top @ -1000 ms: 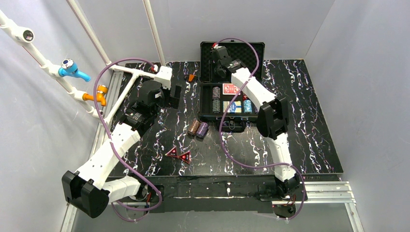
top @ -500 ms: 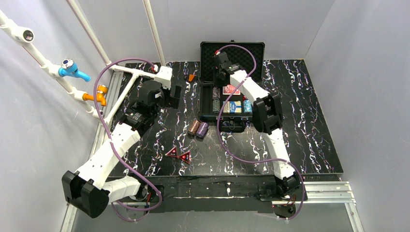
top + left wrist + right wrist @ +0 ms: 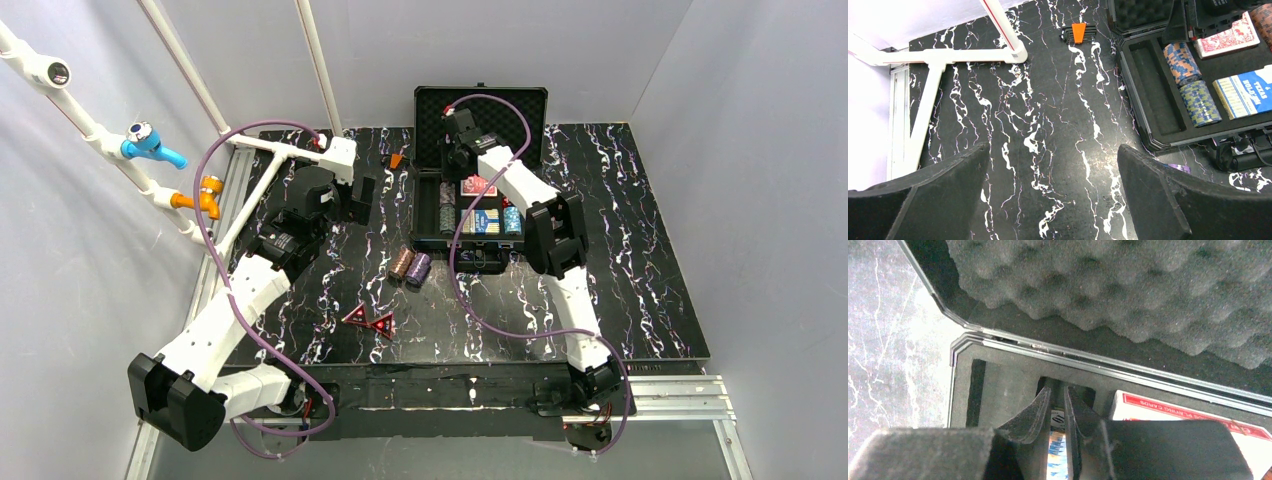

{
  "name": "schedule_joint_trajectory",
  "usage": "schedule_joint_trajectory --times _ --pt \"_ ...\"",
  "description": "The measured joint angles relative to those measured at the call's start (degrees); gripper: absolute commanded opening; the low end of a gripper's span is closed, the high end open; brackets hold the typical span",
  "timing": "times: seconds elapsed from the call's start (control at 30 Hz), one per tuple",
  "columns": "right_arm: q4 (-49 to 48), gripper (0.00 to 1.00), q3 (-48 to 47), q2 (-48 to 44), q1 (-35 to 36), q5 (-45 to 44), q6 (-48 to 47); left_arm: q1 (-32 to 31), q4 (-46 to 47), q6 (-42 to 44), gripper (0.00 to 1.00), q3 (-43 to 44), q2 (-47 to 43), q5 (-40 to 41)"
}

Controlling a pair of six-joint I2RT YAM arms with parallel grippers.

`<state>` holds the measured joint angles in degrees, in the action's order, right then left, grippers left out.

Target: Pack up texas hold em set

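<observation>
case, right gripper closed inside

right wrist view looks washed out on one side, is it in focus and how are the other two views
Right wrist view: the table at left is blown out pale grey, the foam lid sharp, the right gripper close and soft. Left wrist view: table and case crisp, the left gripper dark and featureless. Top external view: even light, soft shadows, no glare.

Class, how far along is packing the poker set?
Done: card decks and packed chip stacks sit in the open case. In hand: right gripper, shut, reaches into the case's chip slot. Remaining: two loose chip stacks and two red triangles on the table, then the lid.
</observation>
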<state>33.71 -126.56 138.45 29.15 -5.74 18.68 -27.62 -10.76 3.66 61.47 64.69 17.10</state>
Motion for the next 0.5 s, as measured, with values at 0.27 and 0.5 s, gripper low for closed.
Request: schedule_joint_trajectory --times 0.27,0.5 --pt "-0.55 0.22 4.74 -3.23 0.00 1.55 0.55 0.00 0.00 0.00 0.99 0.00 0.00 0.00" --pt "-1.36 0.31 6.47 -4.50 -0.04 1.64 0.81 0.00 0.00 0.00 0.99 0.00 0.00 -0.02"
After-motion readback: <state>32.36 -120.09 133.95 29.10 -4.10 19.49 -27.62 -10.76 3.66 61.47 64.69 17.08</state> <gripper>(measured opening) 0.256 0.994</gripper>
